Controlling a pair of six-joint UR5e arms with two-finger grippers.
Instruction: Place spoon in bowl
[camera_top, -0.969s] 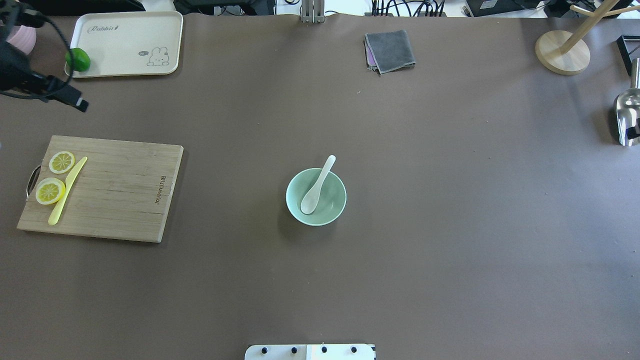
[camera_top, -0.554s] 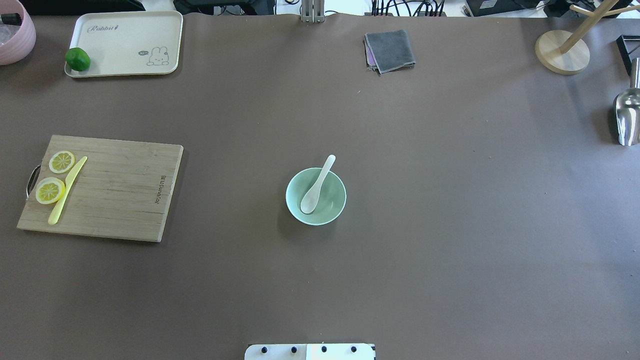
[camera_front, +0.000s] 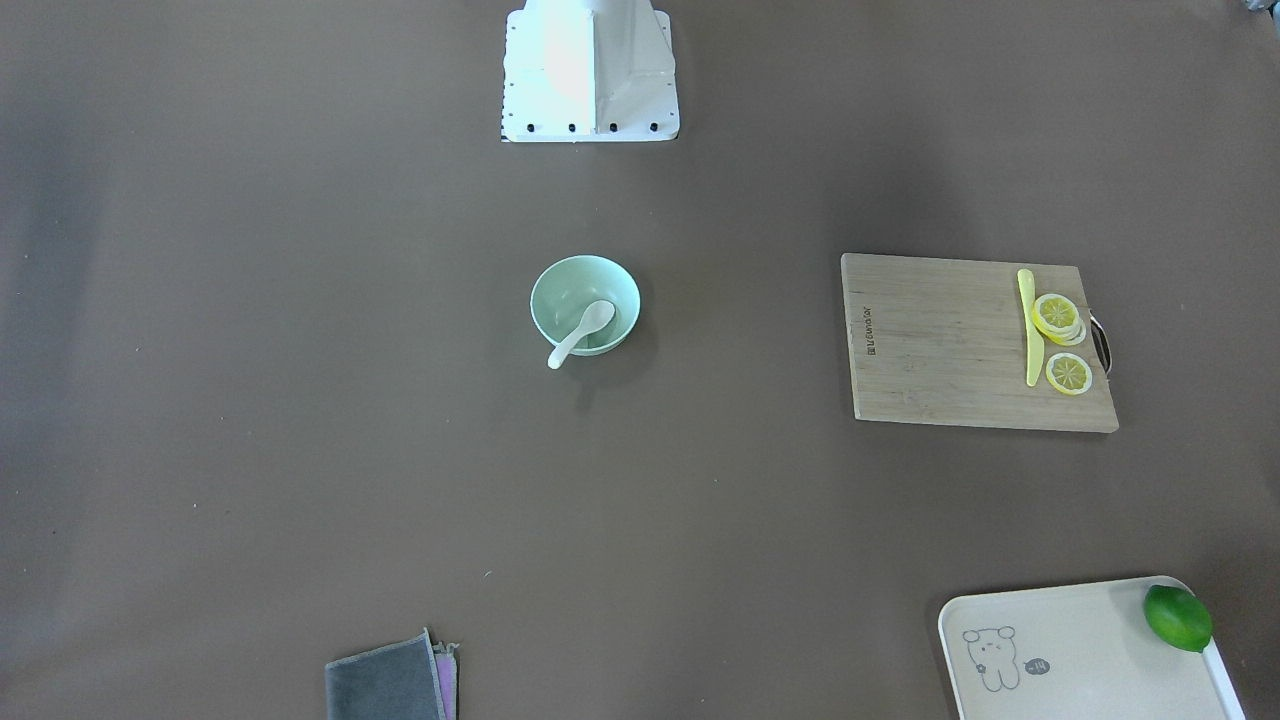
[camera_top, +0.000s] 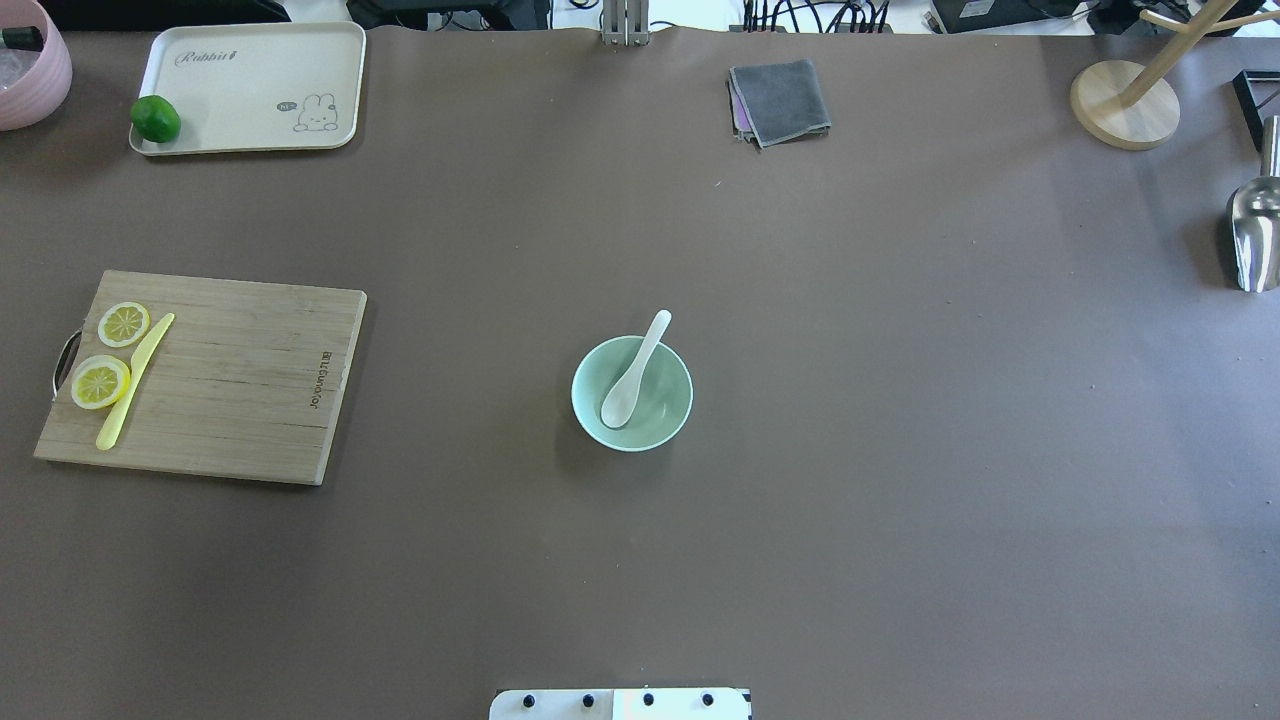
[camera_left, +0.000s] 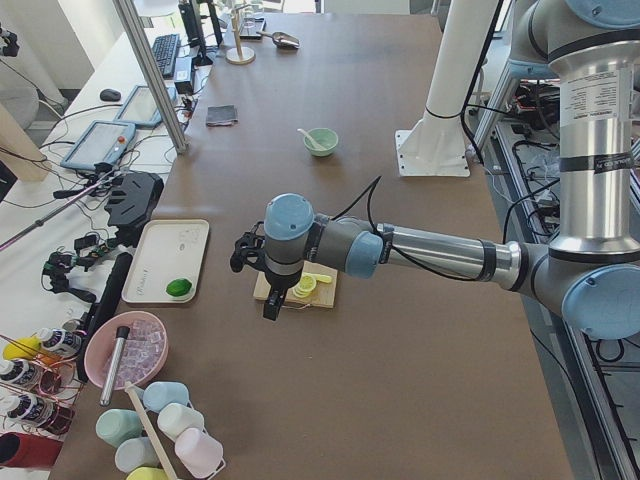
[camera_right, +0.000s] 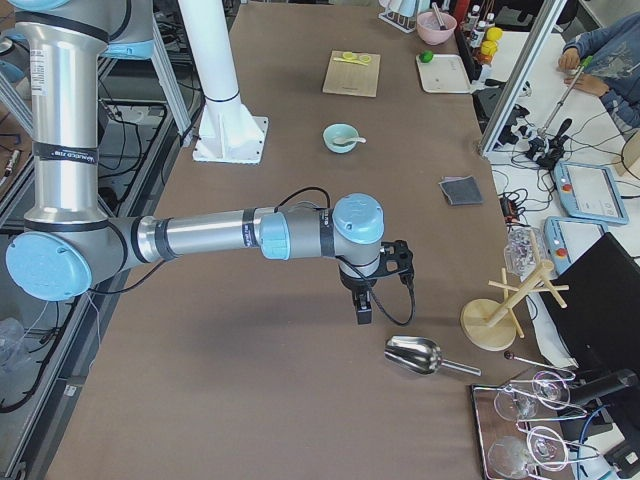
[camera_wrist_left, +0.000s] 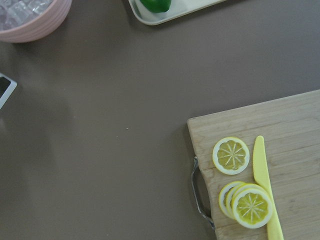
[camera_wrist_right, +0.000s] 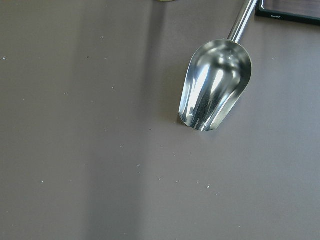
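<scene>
The white spoon (camera_top: 632, 375) lies in the pale mint-green bowl (camera_top: 680, 405) near the table's middle, scoop down inside, handle leaning over the far rim. Both also show in the front-facing view, spoon (camera_front: 580, 333) and bowl (camera_front: 545, 290). Neither gripper shows in the overhead or front-facing views. The left gripper (camera_left: 270, 303) hangs over the cutting board's end, far from the bowl. The right gripper (camera_right: 362, 310) hangs near the metal scoop at the other end. I cannot tell whether either is open or shut.
A wooden cutting board (camera_top: 230, 380) with lemon slices and a yellow knife (camera_top: 135, 380) lies at left. A cream tray (camera_top: 260, 85) with a lime (camera_top: 155, 118), a pink bowl (camera_top: 30, 60), a grey cloth (camera_top: 780, 100), a wooden stand (camera_top: 1125, 105) and a metal scoop (camera_top: 1255, 235) line the far and right edges.
Both arms have drawn out of the overhead view: the left arm left the top left corner, the right gripper left the right edge. Spoon and bowl have not moved.
</scene>
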